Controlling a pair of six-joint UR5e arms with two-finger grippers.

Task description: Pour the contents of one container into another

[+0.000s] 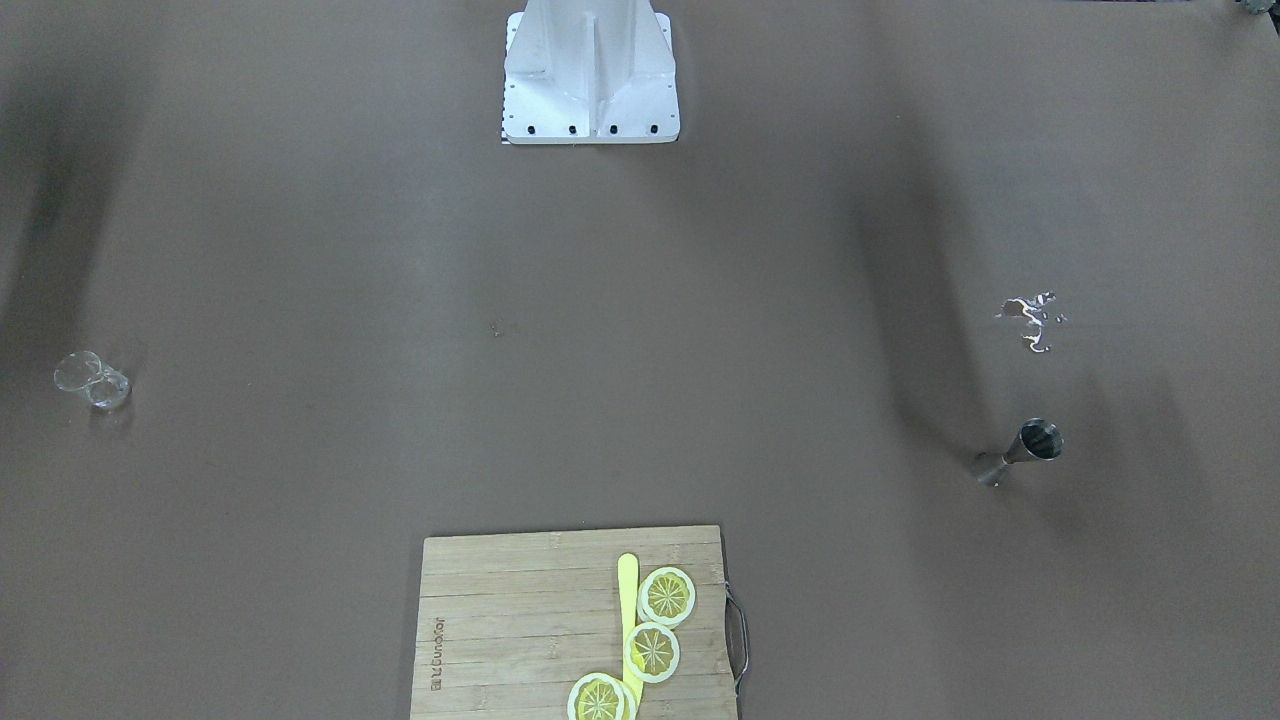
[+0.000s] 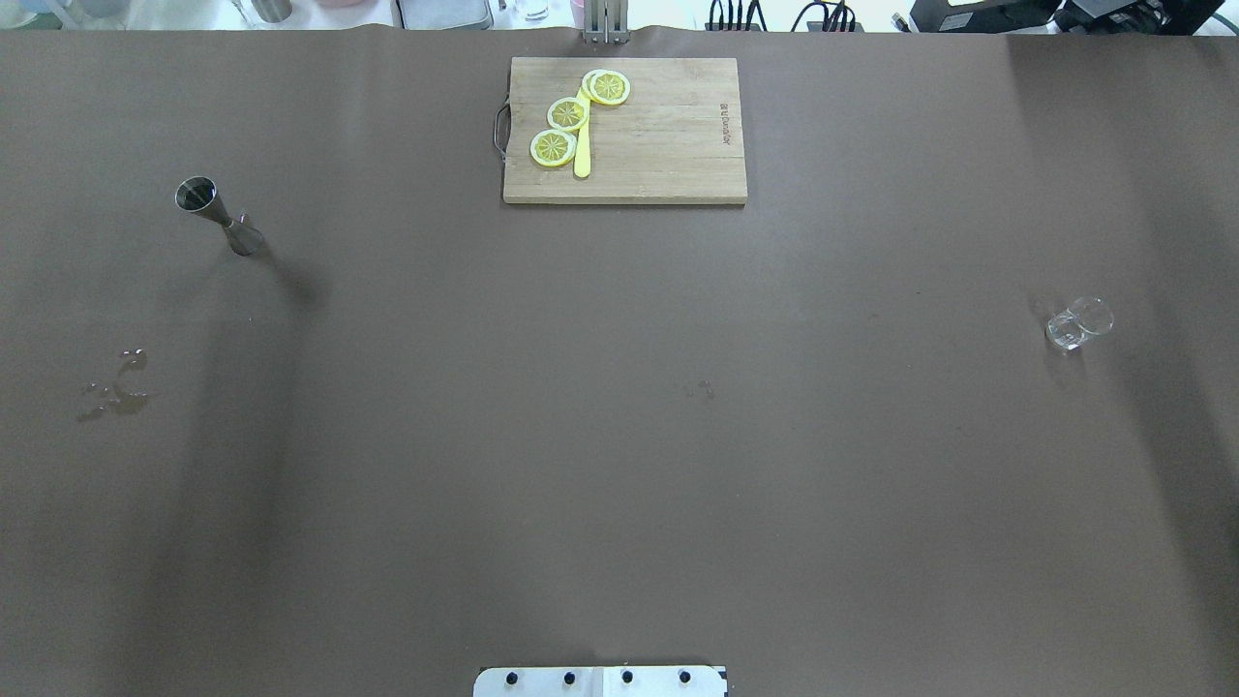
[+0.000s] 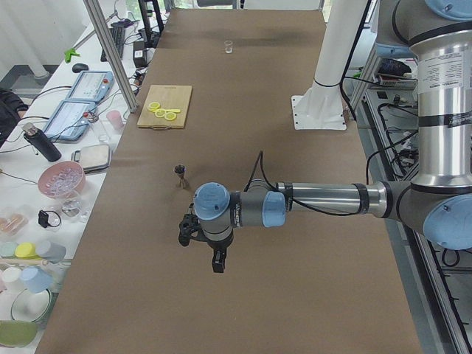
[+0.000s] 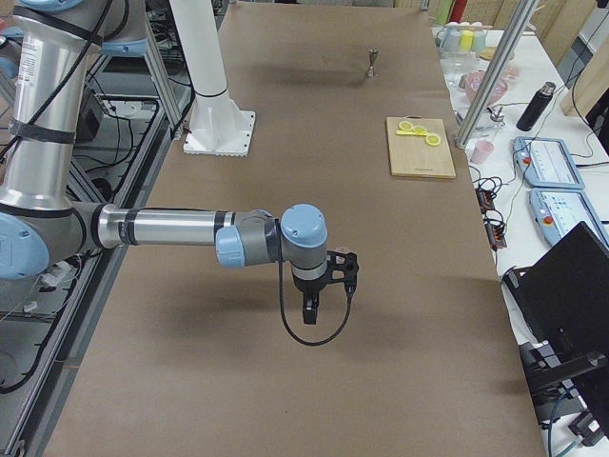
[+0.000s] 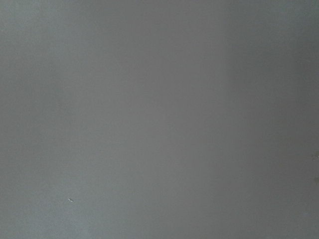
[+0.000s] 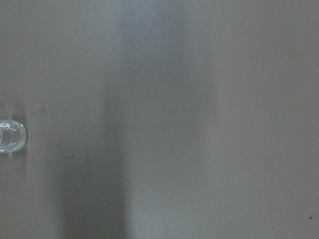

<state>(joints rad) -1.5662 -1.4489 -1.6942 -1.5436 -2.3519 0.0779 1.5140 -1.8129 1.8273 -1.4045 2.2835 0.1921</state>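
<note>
Steel jigger [image 2: 218,215] and clear glass [image 2: 1076,325] stand well apart, either side of the bamboo cutting board [image 2: 658,145].
Left gripper [image 3: 217,262] and right gripper [image 4: 310,312] hang over the table, away from the board; spread or pressed together, I cannot tell.

light: even, bright | shadows: soft, broad bands | wrist views: left featureless, right with the glass at its left edge

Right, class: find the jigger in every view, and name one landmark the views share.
Front-facing: jigger lower right.
Overhead: jigger upper left.
Left: jigger left of centre.
Right: jigger near the top.
Left wrist: not in it.
Right wrist: not in it.
Landmark: board, in all four exterior views.
</note>
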